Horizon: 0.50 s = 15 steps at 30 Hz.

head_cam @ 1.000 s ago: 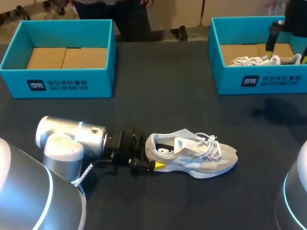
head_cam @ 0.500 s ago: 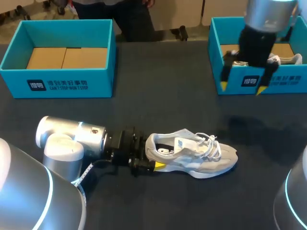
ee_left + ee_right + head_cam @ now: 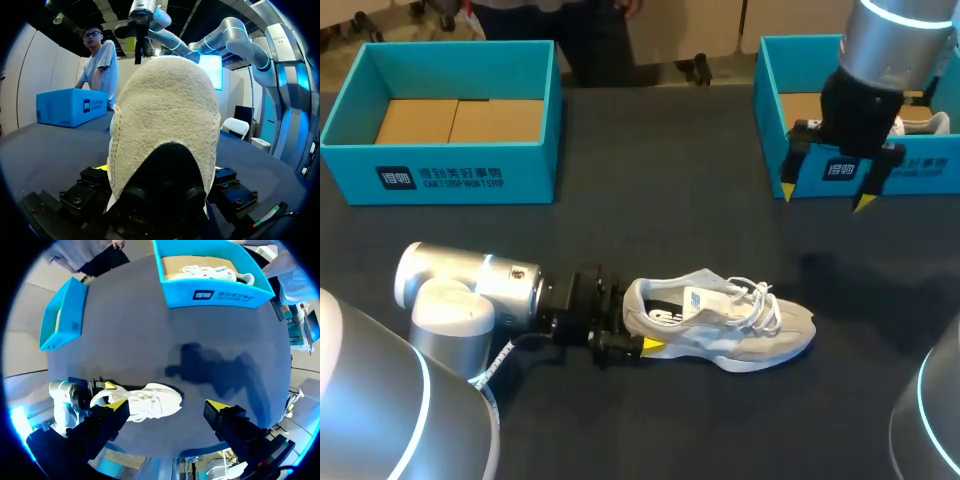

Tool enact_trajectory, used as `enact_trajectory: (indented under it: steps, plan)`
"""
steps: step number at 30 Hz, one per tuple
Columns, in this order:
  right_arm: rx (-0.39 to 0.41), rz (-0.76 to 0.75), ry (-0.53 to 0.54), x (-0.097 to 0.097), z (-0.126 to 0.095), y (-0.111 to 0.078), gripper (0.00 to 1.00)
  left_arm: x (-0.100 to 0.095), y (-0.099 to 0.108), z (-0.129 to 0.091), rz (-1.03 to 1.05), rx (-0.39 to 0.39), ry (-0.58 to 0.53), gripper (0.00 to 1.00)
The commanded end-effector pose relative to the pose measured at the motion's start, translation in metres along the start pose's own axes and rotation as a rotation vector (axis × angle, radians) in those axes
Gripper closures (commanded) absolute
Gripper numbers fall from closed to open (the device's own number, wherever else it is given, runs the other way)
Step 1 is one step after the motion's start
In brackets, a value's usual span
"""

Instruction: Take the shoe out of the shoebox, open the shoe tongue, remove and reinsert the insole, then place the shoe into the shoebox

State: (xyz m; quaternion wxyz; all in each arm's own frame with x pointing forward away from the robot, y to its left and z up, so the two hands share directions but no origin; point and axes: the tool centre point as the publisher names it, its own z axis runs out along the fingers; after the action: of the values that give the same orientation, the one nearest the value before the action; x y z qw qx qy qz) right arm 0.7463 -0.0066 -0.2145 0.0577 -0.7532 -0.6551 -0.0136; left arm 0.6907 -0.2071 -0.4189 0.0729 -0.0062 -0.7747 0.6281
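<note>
**Shoe held by the heel only, so it could twist loose.**
Head: shoe (image 3: 740, 325) on the table (image 3: 650, 200), left gripper (image 3: 620, 345) clamped on its heel (image 3: 632, 300); right gripper (image 3: 825, 195) spread wide, empty, near the box (image 3: 920, 172). Left wrist: heel fills the grip, and a hard pull might pivot it. Right wrist: shoe below, where laces (image 3: 142, 399) could snag.
</note>
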Motion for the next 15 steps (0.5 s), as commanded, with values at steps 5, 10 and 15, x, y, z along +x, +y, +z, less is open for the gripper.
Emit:
enact_trajectory:
  steps: [5, 10, 15]
  plan:
    - [-0.008, -0.044, -0.074, 0.074, 0.032, -0.036, 0.0, 0.0, -0.001, 0.0, 0.0, -0.002, 0.001, 1.0]
    - [0.015, -0.031, -0.036, 0.09, 0.04, -0.052, 0.0, 0.0, -0.001, 0.0, 0.0, -0.002, 0.001, 1.0]
    - [0.015, -0.031, -0.036, 0.09, 0.04, -0.052, 0.0, 0.0, -0.001, 0.0, 0.0, -0.002, 0.001, 1.0]
